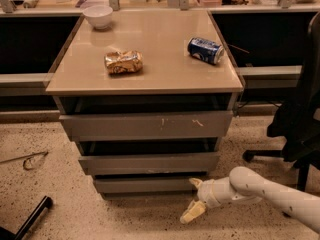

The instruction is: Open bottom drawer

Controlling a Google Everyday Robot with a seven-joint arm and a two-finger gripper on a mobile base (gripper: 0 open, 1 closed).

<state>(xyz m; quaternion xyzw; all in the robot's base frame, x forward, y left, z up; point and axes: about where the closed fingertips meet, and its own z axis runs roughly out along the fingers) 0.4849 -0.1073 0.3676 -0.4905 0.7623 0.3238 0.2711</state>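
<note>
The bottom drawer [145, 185] is the slimmest grey front panel of three, lowest in the cabinet, just above the floor. A dark gap shows above its top edge. My gripper [194, 198] comes in from the right on a white arm [270, 191]. Its two cream fingers are spread apart. The upper finger [196, 183] sits at the drawer's right end by the top edge. The lower finger [192, 212] hangs over the floor in front of the cabinet. It holds nothing.
The cabinet top [145, 54] bears a white bowl [98, 15], a crumpled snack bag [123, 62] and a blue can [205, 50] on its side. A black office chair [300, 119] stands at the right. A black bar [30, 219] and a wire [27, 159] lie on the floor at left.
</note>
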